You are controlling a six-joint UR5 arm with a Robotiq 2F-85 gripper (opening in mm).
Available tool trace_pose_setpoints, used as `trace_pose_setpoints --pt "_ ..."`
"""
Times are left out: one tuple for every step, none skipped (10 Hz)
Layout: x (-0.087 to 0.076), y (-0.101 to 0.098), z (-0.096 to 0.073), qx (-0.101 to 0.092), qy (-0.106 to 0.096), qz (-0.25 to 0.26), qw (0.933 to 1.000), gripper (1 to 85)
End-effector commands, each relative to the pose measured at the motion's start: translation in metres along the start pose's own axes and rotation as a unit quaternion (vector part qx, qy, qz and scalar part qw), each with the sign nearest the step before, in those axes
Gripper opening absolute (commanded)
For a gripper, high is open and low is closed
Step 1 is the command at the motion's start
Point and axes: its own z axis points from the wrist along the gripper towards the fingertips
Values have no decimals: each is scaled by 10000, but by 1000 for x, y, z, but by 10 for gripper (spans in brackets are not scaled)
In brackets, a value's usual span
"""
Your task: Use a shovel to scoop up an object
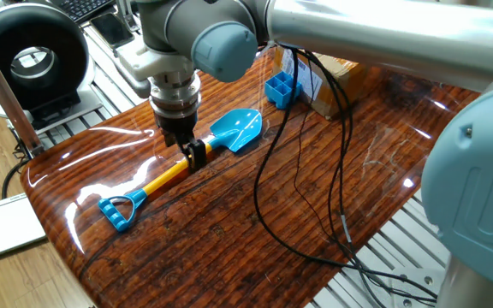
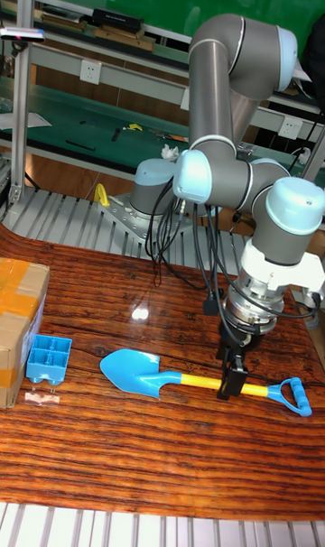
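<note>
The shovel [image 1: 238, 128] lies flat on the glossy wooden table [image 1: 229, 222], light-blue blade pointing toward the far side and blue loop end toward the near left edge. My gripper [image 1: 193, 154] points straight down over its yellow shaft just behind the blade, and the black fingers sit wide open above the shaft. In the tall fixed view the shovel [image 2: 131, 371] points left and the gripper [image 2: 230, 384] hovers above the shaft near its middle. The object [image 1: 281, 88], a small blue tray with four compartments, rests beyond the blade tip next to a cardboard box; the same object [image 2: 49, 359] is left of the blade.
A brown cardboard box [image 1: 336, 85] stands right behind the tray, also seen as the box [image 2: 18, 321] at the left edge. Black cables [image 1: 306, 197] hang from the arm and trail across the table. A round black device [image 1: 31, 60] stands off the table's left end.
</note>
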Motion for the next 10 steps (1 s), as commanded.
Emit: trace_pose_setpoints --pt "-5 4 1 1 -59 132 9999 827" --pt "-3 5 4 40 -56 170 9998 827" --pt "-7 9 8 38 -188 265 9995 833" --pt "-3 5 8 110 -112 264 9995 813" --pt "4 2 8 179 4 215 9996 807" --pt "2 5 8 107 -16 93 9999 793" --pt "-2 10 8 13 -105 -5 9999 797" --pt "-3 13 8 -34 -115 -67 9999 810" --pt "-4 14 8 -51 -129 -44 9999 823" --pt "-5 13 8 -39 -161 3 9999 827"
